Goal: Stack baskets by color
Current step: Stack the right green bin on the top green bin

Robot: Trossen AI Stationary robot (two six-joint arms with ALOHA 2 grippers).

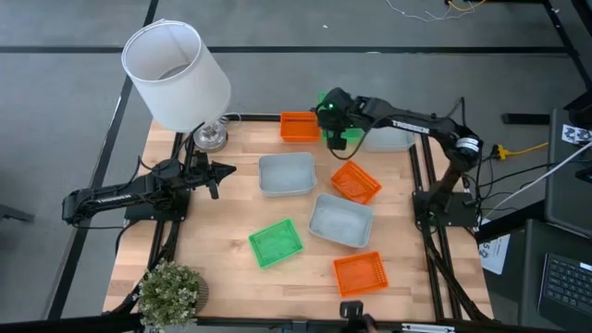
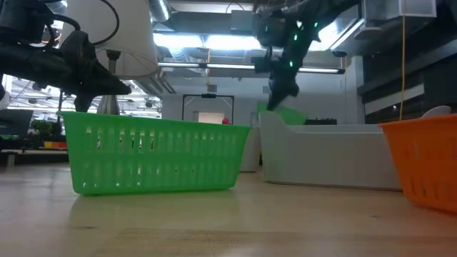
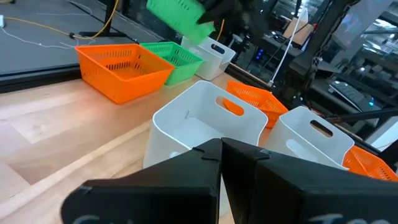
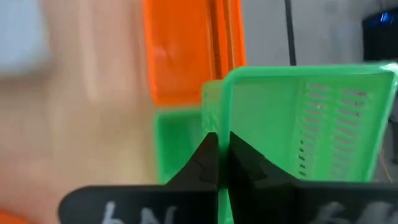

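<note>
My right gripper (image 1: 331, 113) reaches over the table's far edge, shut on a green basket (image 3: 177, 15) that hangs tilted in the air. Right below it a second green basket (image 3: 176, 57) stands on the table between an orange basket (image 1: 299, 126) and a white basket (image 3: 214, 56). A third green basket (image 1: 276, 242) lies near the front. Two pale grey baskets (image 1: 287, 174) (image 1: 340, 220) sit mid-table. Two more orange baskets (image 1: 355, 181) (image 1: 361, 273) lie to the right. My left gripper (image 1: 222, 169) waits shut at the left side. My right gripper pinches the green basket's wall at its rim (image 4: 222, 118), one finger inside the basket and one outside. The fingers come slanting down from above. The basket hangs tilted below them (image 2: 285, 114), lifted clear of the table and over the other green basket (image 4: 180, 146).
A white lampshade (image 1: 176, 72) on a glass base stands at the far left corner. A small potted plant (image 1: 171, 294) sits at the near left corner. Bare wood shows along the table's left half between the lamp and the plant.
</note>
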